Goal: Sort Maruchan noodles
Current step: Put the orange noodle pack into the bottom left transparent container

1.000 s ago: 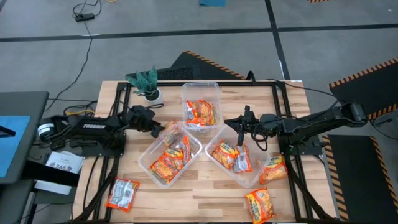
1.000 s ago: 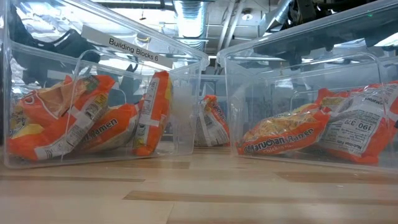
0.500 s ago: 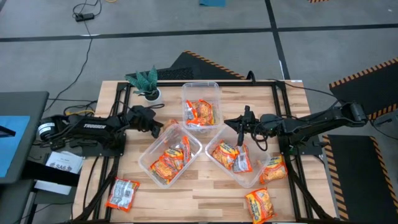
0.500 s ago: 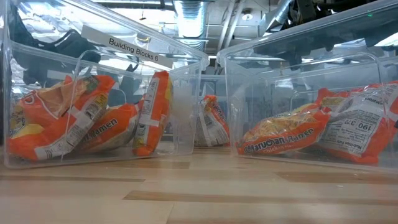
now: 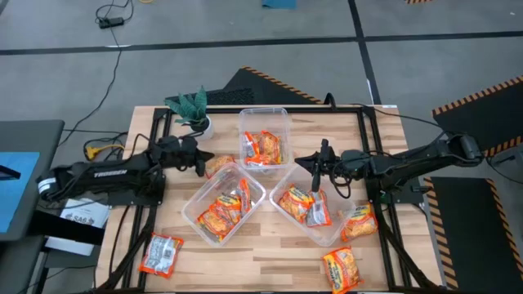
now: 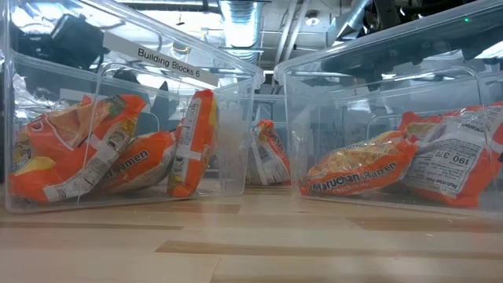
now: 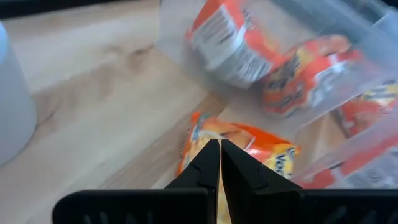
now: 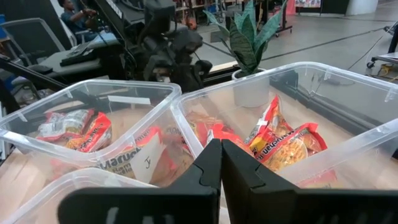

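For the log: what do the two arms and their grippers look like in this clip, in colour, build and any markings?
Both arms are black, slim and jointed. The left arm carries white lettering along its forearm, too small to read. The right arm shows no marking. In the wrist views, the left gripper and the right gripper each have two flat, matte black fingers tapering to blunt tips on a wide black crossbar.

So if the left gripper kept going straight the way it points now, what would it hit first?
Most likely the loose noodle packet on the wood. The left gripper, fingers shut, points right at it, and it lies just short of the clear tub. How much gap remains is unclear.
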`<act>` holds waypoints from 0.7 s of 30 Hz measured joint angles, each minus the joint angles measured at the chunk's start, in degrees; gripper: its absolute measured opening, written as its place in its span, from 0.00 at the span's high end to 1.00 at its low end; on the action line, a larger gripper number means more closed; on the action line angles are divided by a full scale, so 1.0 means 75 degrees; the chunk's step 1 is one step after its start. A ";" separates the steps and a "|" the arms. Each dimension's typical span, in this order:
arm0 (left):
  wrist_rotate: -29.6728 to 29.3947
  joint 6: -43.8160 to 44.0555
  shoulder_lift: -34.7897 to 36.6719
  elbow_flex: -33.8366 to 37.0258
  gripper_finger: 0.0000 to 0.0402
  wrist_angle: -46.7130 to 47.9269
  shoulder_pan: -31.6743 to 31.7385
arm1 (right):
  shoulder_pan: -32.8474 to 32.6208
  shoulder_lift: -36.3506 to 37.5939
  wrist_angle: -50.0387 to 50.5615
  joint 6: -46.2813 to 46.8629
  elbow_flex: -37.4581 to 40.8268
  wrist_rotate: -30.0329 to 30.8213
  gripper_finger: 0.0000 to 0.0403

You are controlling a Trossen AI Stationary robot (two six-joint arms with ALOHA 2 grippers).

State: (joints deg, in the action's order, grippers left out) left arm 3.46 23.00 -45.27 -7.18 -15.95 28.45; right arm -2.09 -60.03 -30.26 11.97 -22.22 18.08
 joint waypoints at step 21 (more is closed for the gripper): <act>-0.0635 0.0203 -0.0829 -0.0006 0.63 0.0058 -0.0764 | 0.0001 0.0000 -0.0020 0.0023 0.0000 -0.0001 0.92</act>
State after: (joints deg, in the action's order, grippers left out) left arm -1.30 24.52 -51.48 -7.22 -15.51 22.72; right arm -2.09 -60.03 -30.41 12.14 -22.22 18.07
